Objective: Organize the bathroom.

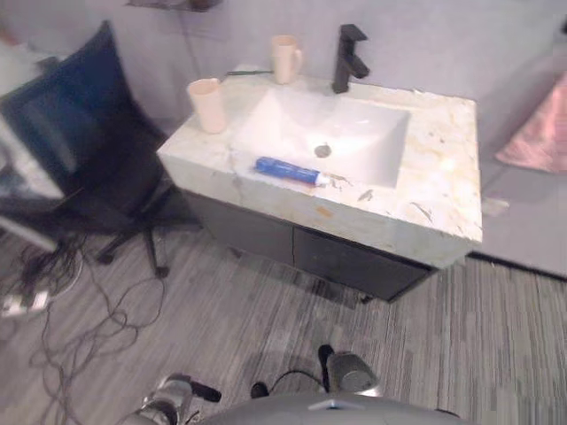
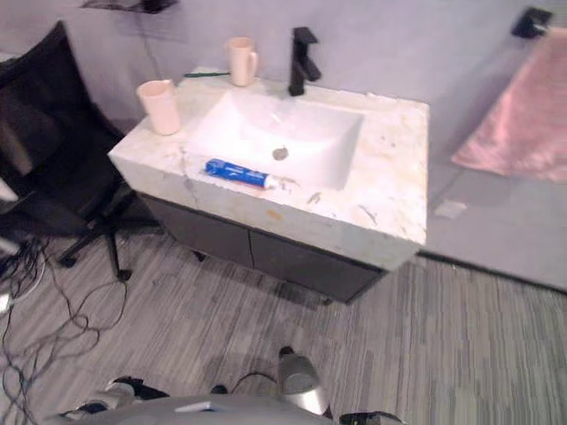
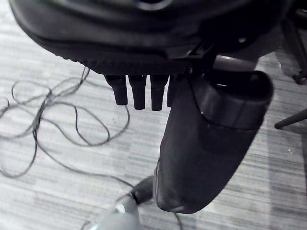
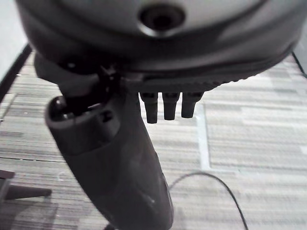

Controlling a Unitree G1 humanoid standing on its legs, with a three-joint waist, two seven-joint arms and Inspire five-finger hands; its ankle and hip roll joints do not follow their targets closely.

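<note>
Blue toothpaste tube (image 1: 288, 170) lies before the white marble basin (image 1: 330, 133), task unstarted; left hand (image 3: 144, 91) and right hand (image 4: 165, 105) hang relaxed, empty.

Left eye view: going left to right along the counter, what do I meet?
Office chair → front cup → toothpaste tube → black tap → pink towel.

No text, number or sign can be read anywhere. The blue toothpaste tube (image 1: 289, 170) on the front rim of the marble washbasin counter (image 1: 443, 199) carries pale markings too blurred to make out, and the two cups behind it bear no lettering that shows
</note>
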